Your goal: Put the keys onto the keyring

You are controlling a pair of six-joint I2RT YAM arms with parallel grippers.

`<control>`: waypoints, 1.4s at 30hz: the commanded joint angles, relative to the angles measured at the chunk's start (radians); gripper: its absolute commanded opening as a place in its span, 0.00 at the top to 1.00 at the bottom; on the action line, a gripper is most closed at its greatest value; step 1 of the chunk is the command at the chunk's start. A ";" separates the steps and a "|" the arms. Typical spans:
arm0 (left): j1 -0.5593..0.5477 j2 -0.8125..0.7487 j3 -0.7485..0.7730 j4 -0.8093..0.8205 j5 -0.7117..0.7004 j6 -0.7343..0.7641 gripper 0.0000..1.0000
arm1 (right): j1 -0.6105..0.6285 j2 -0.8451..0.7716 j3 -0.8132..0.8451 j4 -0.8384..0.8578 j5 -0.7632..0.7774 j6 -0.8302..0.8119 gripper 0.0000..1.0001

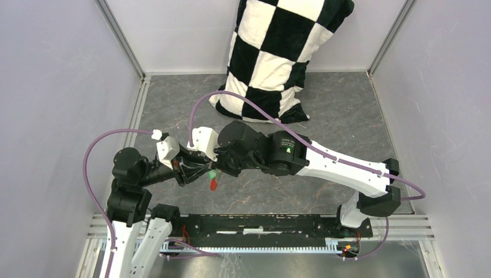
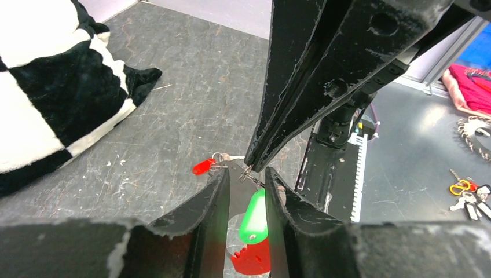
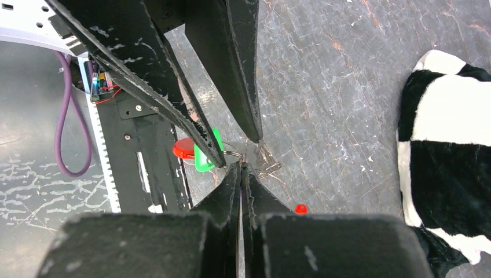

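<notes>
The keyring's thin wire ring (image 2: 253,175) is pinched in my shut right gripper (image 3: 241,165), high above the table. Its red fob (image 2: 252,259) hangs lowest. The green-headed key (image 2: 255,217) hangs from the ring between the fingers of my left gripper (image 2: 247,174), which stands open around the ring and the right gripper's tips (image 2: 250,168). The red-headed key (image 2: 204,167) sticks out to the left on a small ring. From above, the green head (image 1: 212,173) and the fob (image 1: 213,185) show where both grippers meet.
A black-and-white checkered pillow (image 1: 278,52) leans against the back wall. The black base rail (image 1: 260,226) runs along the near edge, below the grippers. Grey walls close in both sides. Loose keys (image 2: 469,194) lie beyond the rail.
</notes>
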 commanded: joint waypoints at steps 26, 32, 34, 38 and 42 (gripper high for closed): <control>-0.001 0.039 0.098 -0.196 -0.010 0.364 0.63 | 0.022 -0.107 -0.040 0.148 -0.026 0.002 1.00; -0.001 0.036 0.152 -0.215 -0.003 0.398 0.58 | 0.020 -0.123 -0.071 0.154 -0.021 -0.001 1.00; -0.001 0.032 0.181 -0.251 0.031 0.448 0.54 | 0.019 -0.134 -0.093 0.169 -0.018 -0.002 1.00; -0.001 0.048 0.232 -0.295 0.129 0.496 0.54 | 0.016 -0.194 -0.203 0.284 -0.057 -0.001 1.00; -0.001 0.069 0.253 -0.330 0.225 0.538 0.69 | 0.007 -0.268 -0.325 0.462 -0.139 0.021 1.00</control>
